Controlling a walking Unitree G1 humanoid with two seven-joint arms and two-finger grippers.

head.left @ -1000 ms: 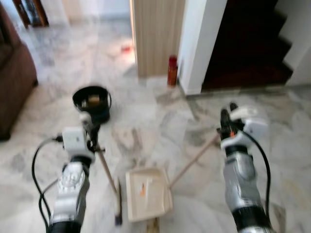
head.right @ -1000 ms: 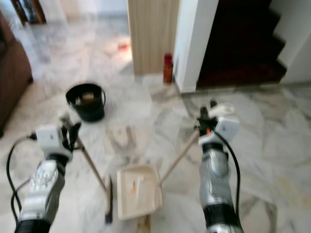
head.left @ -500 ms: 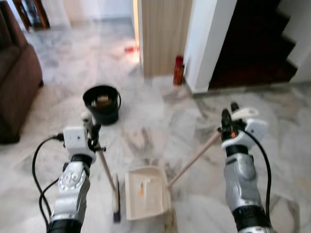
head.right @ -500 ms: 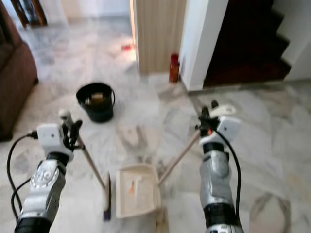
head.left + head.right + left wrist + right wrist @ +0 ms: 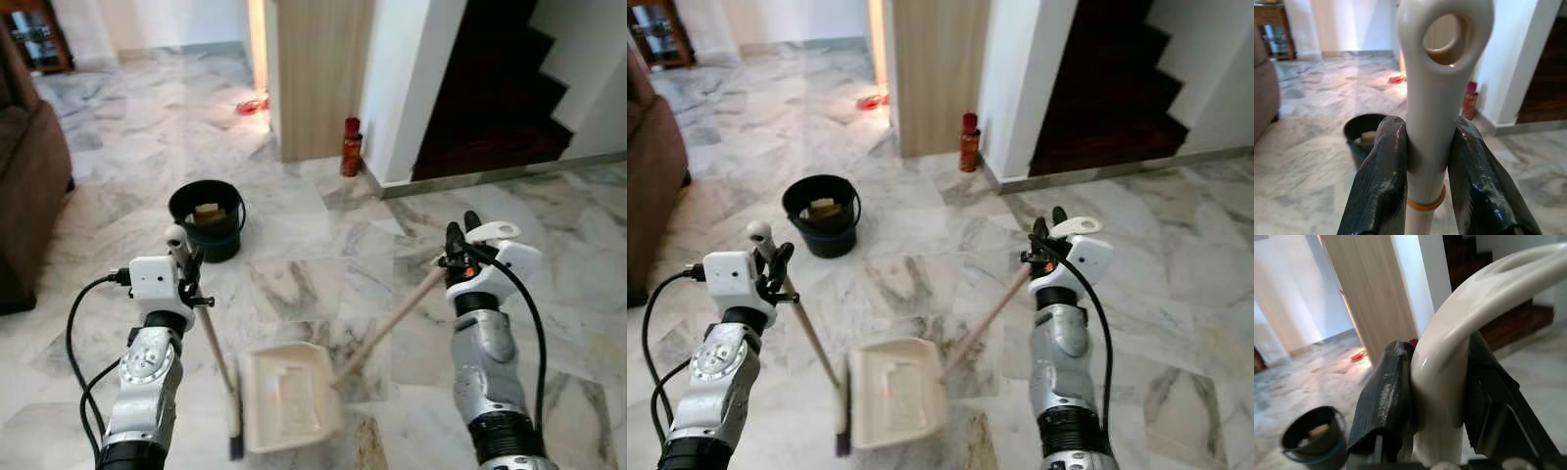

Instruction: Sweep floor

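Below, a glossy grey-veined white marble floor (image 5: pixel 313 264) is seen, and on it a flat cream plastic dustpan (image 5: pixel 287 397) lies between the two silver arms. Its long pale pole handle (image 5: pixel 392 323) slants up to the right gripper (image 5: pixel 458 238), whose black fingers (image 5: pixel 1382 396) are pressed against either side of the curved, smooth cream grip at the handle's top (image 5: pixel 1459 333). A slim broom with a cream plastic handle (image 5: pixel 209 338) is clamped by the left gripper (image 5: pixel 186 262); in the left wrist view the two rubbery black fingers (image 5: pixel 1382 181) are closed on the rounded shaft just under its hanging loop (image 5: pixel 1445 39), above a thin orange ring (image 5: pixel 1425 203). The broom's narrow dark-bristled head (image 5: pixel 233 431) rests on the floor just beside the dustpan's left edge. Farther ahead a round black plastic bucket (image 5: pixel 208 217) stands on the marble, with something pale inside it. A small red cylindrical can (image 5: pixel 351 147) stands at the foot of a beige wood-grain panel (image 5: pixel 318 73), next to a white pillar. A dark brown upholstered sofa (image 5: pixel 29 196) is at the far left, and dark wooden stairs (image 5: pixel 500 88) rise at the upper right.
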